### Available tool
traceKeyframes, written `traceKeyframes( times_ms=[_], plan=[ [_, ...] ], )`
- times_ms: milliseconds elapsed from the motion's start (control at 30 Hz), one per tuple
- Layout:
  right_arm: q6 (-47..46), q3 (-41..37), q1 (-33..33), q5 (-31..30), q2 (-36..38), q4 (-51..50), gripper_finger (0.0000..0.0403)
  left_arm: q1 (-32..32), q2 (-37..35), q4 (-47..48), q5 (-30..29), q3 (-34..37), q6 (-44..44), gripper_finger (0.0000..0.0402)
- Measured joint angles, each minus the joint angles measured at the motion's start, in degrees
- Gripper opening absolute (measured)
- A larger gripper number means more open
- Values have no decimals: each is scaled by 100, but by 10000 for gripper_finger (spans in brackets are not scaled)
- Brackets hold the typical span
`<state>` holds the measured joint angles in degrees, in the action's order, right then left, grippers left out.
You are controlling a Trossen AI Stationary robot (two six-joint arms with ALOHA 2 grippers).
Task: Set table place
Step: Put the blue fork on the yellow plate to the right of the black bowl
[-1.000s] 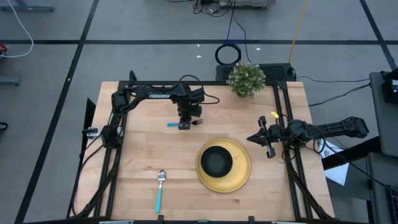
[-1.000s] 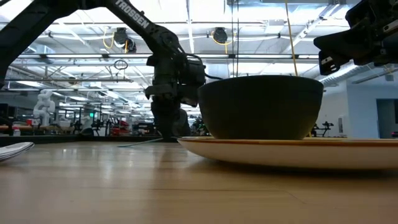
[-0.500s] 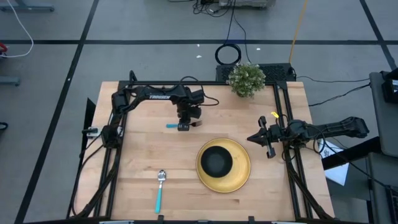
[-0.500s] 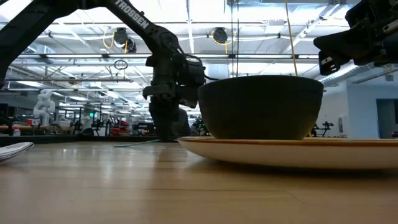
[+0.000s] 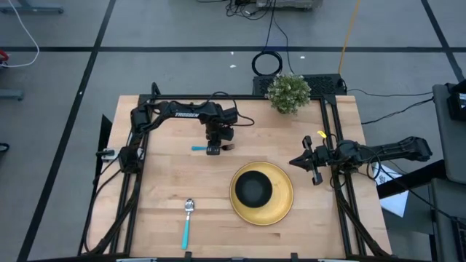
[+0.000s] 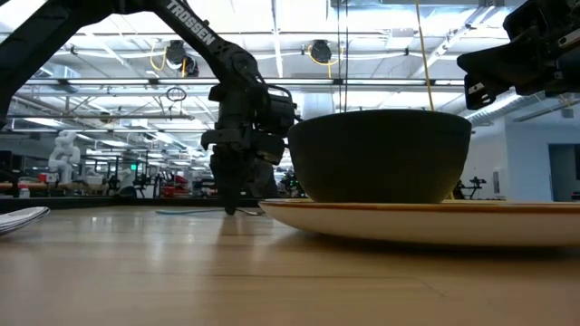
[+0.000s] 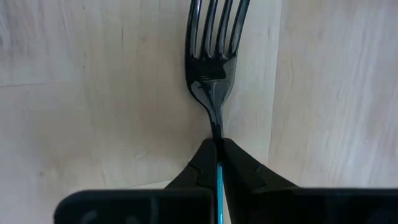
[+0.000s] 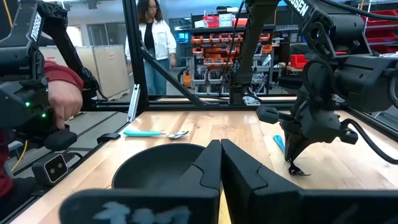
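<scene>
**Left Gripper Pinching the Fork at the Table's Far Middle**

On the left half of the table point(image 5: 167, 182), the left arm reaches from its rear-left base along the far edge and bends downward, so that the left gripper point(image 5: 213, 148) points straight down at the wood. Its two fingers point(image 7: 202, 165) are pressed together on the fork point(image 5: 218, 148), pinching the thin neck where the turquoise handle meets the metal. The fork lies flat on the tabletop. Its long axis runs across the table, left to right in the high view: handle end toward the left, tines toward the right. The head is dark, polished metal with four tines.

Nearer the front edge, left of centre, the spoon point(image 5: 188, 221) lies flat with its long axis running front to back, bowl end toward the rear, turquoise handle toward the front.

Right of the spoon, the round yellow plate point(image 5: 284, 207) sits on the wood with the black bowl point(image 5: 254, 188) resting upright at its centre.

At the far edge, a small green potted plant point(image 5: 288, 92) stands, well apart from the plate.

Along the right rail, the right arm is folded and waits with the right gripper point(image 5: 303, 161) held above the table, pointing toward the centre, its fingers closed on nothing.
</scene>
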<state>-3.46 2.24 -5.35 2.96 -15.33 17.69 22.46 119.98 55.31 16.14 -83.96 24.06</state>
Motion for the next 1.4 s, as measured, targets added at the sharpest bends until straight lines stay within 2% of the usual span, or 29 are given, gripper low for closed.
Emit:
traceKeyframes(
  times_ms=[133, 367, 1000, 1100, 1400],
  plan=[
    [-31, 0, -2, 1, 0, 0, 0, -4, 0, -8, -32, 0, -14, 6],
    [-39, 0, -2, 0, -2, 0, 0, -4, 0, -13, -41, 2, -41, 35],
    [-39, 0, -1, 1, -2, 0, 0, -4, 0, -16, -29, 2, -224, 47],
    [-39, 0, -1, 2, -2, 0, 0, -5, 0, -27, -8, 2, -311, 69],
    [-39, 0, 0, 2, -2, 0, 0, -11, -7, -107, 33, 2, -374, 174]
  ],
)
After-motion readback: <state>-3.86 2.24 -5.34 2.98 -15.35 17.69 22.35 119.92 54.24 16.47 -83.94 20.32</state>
